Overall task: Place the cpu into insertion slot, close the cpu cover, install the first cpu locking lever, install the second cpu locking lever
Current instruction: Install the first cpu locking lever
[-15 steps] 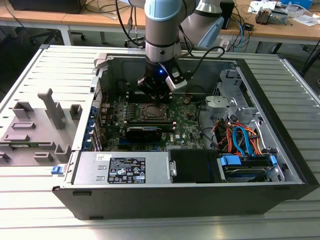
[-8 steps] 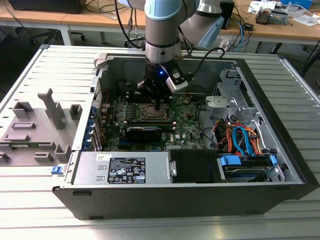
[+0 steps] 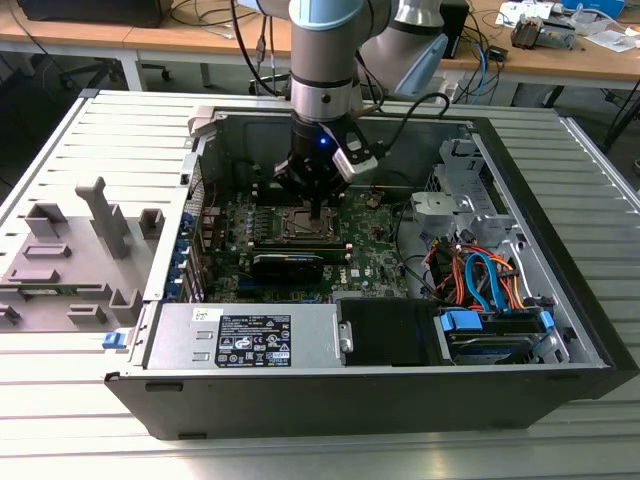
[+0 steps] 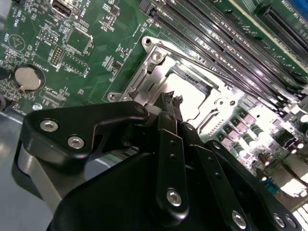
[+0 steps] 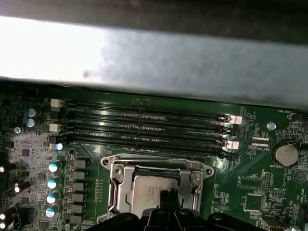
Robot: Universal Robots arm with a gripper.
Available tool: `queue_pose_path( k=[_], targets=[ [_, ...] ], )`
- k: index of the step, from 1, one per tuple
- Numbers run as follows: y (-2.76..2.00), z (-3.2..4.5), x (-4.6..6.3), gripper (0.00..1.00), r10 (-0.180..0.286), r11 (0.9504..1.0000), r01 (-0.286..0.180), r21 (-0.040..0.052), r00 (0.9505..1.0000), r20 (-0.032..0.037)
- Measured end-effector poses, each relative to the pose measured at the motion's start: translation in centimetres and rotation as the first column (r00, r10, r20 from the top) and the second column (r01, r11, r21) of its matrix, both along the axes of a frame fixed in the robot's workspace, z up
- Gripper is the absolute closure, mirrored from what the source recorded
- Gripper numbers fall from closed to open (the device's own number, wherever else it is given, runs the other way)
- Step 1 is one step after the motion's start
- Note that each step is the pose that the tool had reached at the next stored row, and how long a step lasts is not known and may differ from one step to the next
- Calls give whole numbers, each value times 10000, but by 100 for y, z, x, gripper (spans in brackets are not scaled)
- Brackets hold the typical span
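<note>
Black gripper [image 4: 174, 103] linkage sits closest to the lens in the second wrist view, fingers drawn together to a narrow tip right over the socket [image 4: 185, 86]. Nothing visibly clamped between them; read as closed and empty, tip at or just above the socket's middle. Contact itself is not resolvable.

First wrist view: cpu [image 5: 154, 190] lies flat in the socket, pale metal top showing through the window of the cover [image 5: 156, 168]. Cover appears down over the chip, frame edges lying around it. Memory slots [image 5: 144, 127] run just beside the socket; coin cell [image 5: 286, 155] sits well apart on the board.

Exterior view: arm [image 3: 325, 60] reaches straight down into the open case [image 3: 520, 300], gripper [image 3: 316, 207] over the motherboard [image 3: 375, 245]. Grey fixture [image 3: 75, 250] rests on the table outside the case.

Levers: thin rods along the socket edges, latched or free I cannot tell.

Risks, as judged:
- Tip pressing off-centre on the cover could tilt the chip and bend socket pins.
- A side slip would rake the fingers across the memory slots or small board parts.
- An unlatched lever could spring and lift the cover.
</note>
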State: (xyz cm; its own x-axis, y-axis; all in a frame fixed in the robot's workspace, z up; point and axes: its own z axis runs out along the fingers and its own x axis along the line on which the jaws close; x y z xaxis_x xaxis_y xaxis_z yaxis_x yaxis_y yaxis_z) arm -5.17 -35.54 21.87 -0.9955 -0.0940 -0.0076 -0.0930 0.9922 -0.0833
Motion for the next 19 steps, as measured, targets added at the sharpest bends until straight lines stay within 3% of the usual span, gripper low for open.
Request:
queue_pose_path(
  k=[10,19],
  targets=[
    [0,148,0,89,0,10000,0,0,10000,-1],
    [0,177,0,89,1,10000,-1,0,10000,0]
  ],
)
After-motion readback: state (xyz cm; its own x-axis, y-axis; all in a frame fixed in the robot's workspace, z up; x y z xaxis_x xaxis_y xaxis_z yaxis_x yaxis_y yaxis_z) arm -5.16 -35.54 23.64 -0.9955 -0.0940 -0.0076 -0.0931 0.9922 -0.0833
